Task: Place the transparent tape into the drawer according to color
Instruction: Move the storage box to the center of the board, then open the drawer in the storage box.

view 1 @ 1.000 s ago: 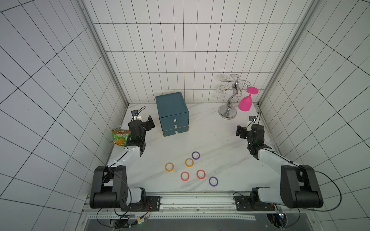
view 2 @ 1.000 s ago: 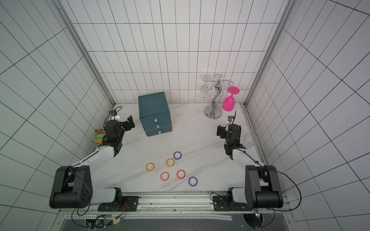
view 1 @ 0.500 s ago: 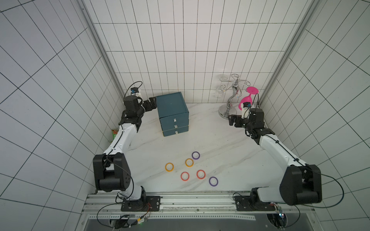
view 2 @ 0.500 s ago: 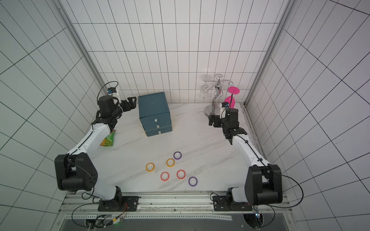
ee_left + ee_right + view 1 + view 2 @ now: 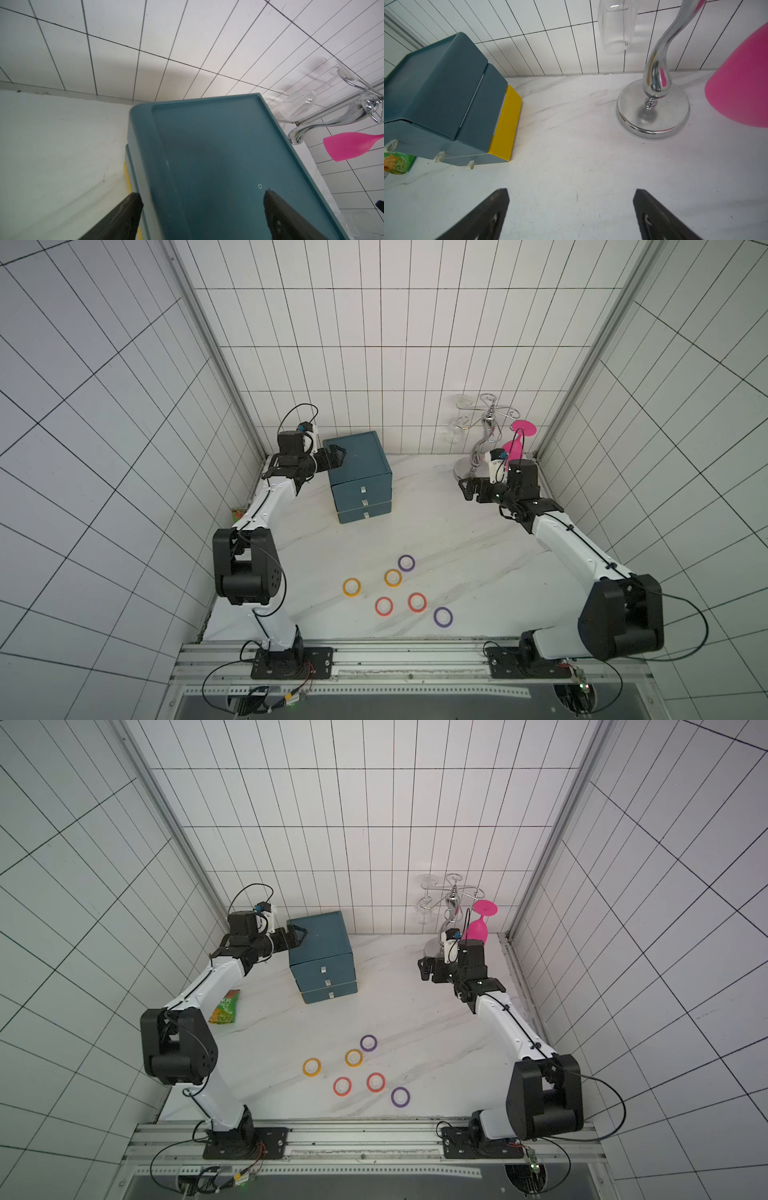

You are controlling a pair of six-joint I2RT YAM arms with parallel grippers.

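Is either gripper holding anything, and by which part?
Nothing is held. Left gripper stands open at the dark teal three-drawer chest; right gripper open, empty.

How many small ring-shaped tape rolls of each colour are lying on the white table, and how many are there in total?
Purple ring-shaped tape rolls: 2
Red ring-shaped tape rolls: 2
Orange-yellow ring-shaped tape rolls: 2
Total: 6

Tape rolls (image 5: pixel 392 578): two purple, two red, two orange; one drawer chest (image 5: pixel 362 461); perhaps two glasses (image 5: pixel 513 448).
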